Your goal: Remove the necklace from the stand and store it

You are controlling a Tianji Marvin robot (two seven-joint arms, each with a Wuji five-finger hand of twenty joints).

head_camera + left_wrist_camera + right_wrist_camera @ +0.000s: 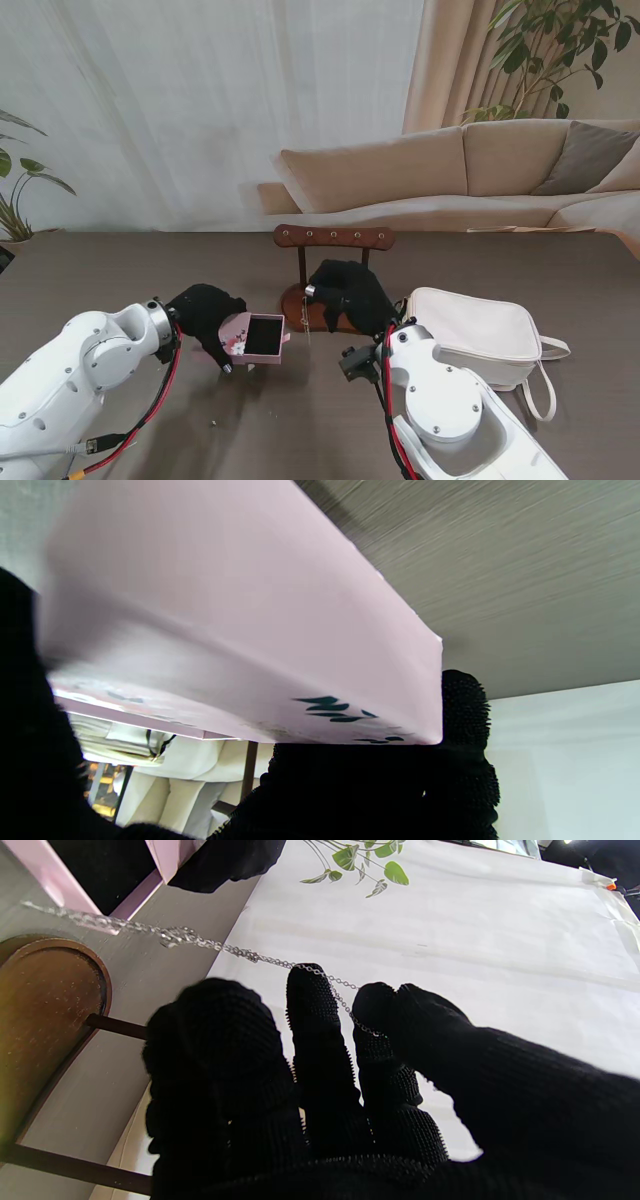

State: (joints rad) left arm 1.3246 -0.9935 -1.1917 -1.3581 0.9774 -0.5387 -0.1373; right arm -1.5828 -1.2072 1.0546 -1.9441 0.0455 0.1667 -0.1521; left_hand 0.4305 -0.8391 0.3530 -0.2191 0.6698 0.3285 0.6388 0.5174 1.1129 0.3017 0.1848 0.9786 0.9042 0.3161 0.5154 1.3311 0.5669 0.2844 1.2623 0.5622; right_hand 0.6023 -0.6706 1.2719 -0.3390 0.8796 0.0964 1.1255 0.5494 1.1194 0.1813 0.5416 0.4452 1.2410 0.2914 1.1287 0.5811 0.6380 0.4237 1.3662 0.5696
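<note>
A thin silver necklace (pixel 200 942) hangs from my right hand (pixel 345 1060), pinched between thumb and fingers. From the stand's view the chain (pixel 307 322) dangles in front of the wooden stand's base (pixel 312 312), just right of the box. That stand, with a brown crossbar (pixel 334 237) on two posts, is behind my right hand (pixel 350 290). My left hand (pixel 205 312) is shut on an open pink jewellery box (pixel 256 338) with a dark lining, held tilted off the table. The box's pink side (pixel 240 630) fills the left wrist view.
A white handbag (pixel 480 335) lies right of the stand, close to my right arm. A beige sofa (pixel 470 180) and curtains stand beyond the table's far edge, with plants at both sides.
</note>
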